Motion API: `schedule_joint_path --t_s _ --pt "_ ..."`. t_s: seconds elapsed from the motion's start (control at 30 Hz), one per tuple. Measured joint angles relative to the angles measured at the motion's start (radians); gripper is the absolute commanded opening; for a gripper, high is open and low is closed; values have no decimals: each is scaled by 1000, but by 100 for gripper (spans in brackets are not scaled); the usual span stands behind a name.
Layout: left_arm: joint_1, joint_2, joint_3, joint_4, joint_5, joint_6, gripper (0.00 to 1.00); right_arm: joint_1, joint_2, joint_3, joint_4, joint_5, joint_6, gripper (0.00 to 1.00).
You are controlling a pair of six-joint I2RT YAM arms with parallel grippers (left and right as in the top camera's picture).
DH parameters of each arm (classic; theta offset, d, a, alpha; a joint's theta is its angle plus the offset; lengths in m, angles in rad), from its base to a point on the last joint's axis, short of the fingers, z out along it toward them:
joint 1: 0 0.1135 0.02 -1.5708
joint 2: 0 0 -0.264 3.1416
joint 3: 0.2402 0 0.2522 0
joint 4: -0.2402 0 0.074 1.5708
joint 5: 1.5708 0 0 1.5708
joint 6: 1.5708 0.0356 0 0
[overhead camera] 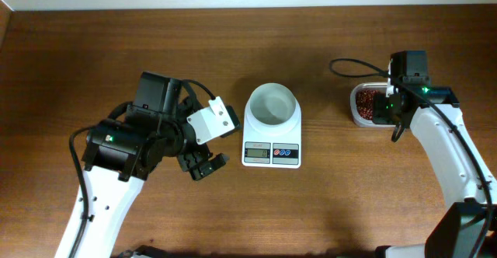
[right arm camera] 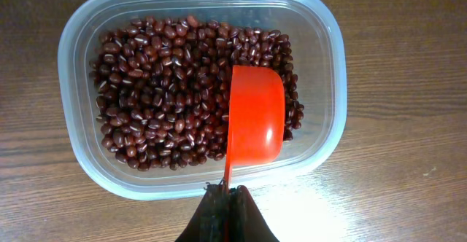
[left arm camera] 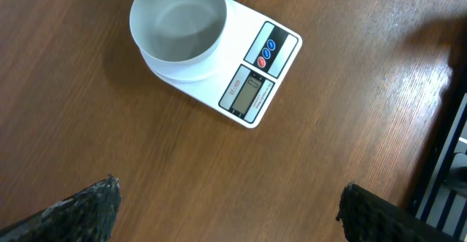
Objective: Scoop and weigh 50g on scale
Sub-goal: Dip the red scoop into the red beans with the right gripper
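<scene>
The white scale [overhead camera: 272,145] sits mid-table with its empty round bowl [overhead camera: 272,105]; the left wrist view shows the scale [left arm camera: 259,74] and bowl [left arm camera: 177,20] ahead of my left gripper. That left gripper [overhead camera: 203,165] [left arm camera: 230,187] hovers open over bare wood left of the scale, holding nothing. The 50g, small red-brown beans [right arm camera: 160,89] [overhead camera: 369,105], fill a clear tub [right arm camera: 73,147]. My right gripper [right arm camera: 228,192] [overhead camera: 394,110] is shut on the handle of an orange-red scoop [right arm camera: 255,118]. The scoop's cup hangs over the beans at the tub's right side, and no beans show in it.
The clear tub [overhead camera: 359,120] stands on the wooden table right of the scale, under the right arm. A black cable [overhead camera: 353,65] loops behind it. The left arm's bulk lies across the left half of the table.
</scene>
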Motion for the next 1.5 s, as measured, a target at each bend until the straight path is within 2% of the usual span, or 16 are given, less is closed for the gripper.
schedule_joint_path --t_s 1.5 --pt "0 0 0 0 0 0 99 0 38 -1 -1 -5 22 4"
